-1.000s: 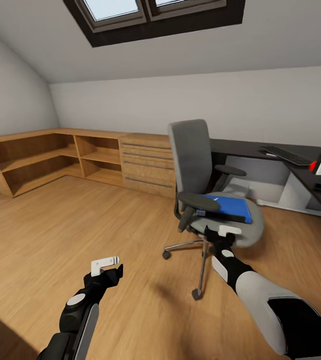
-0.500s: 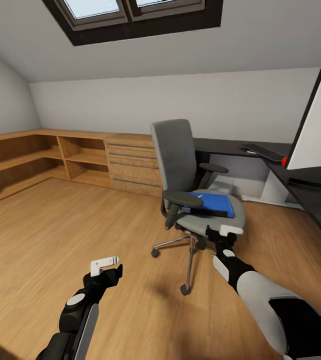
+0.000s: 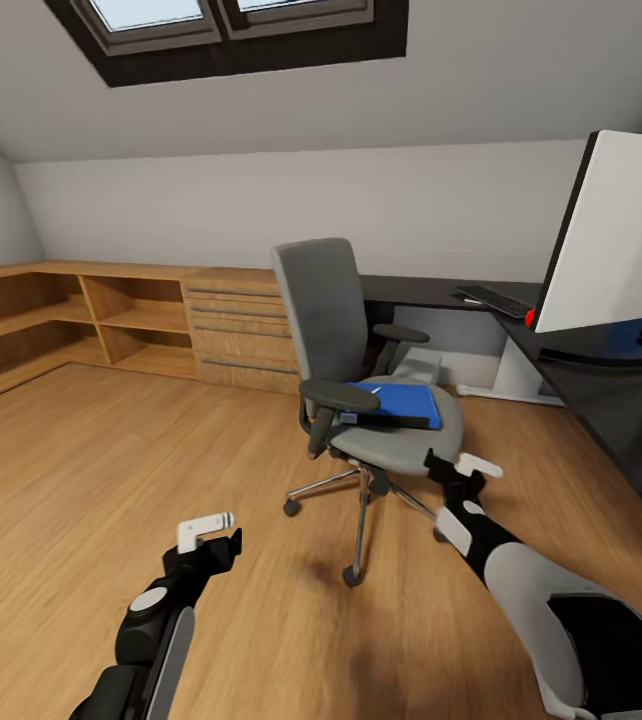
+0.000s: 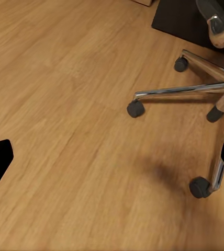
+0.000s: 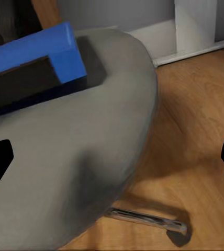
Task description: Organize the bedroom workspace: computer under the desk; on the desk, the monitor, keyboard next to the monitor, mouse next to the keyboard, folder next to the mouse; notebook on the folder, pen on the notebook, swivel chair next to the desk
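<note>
The swivel chair (image 3: 333,318) stands mid-floor, apart from the black desk (image 3: 423,291). On its grey seat (image 5: 91,157) lies the blue folder (image 3: 403,398) (image 5: 33,49), its near side dark. The monitor (image 3: 616,240) stands on the desk's right wing and the keyboard (image 3: 496,298) lies farther back. A pale grey box (image 3: 423,362) under the desk, half hidden by the chair, looks like the computer. My right gripper (image 3: 466,468) (image 5: 112,157) is open beside the seat's front edge. My left gripper (image 3: 208,530) (image 4: 112,162) hangs open over bare floor.
Light-wood shelves (image 3: 71,325) and a low drawer cabinet (image 3: 236,325) line the back wall at left. The chair's chrome star base (image 4: 196,91) (image 3: 356,490) with casters spreads near both arms. A skylight (image 3: 231,15) is overhead. Open wood floor (image 3: 91,470) lies to the left.
The whole view has swung right, so chair and shelves slid left and more of the monitor came in. Both grippers keep their pose. The right one now sits beside the seat's right front.
</note>
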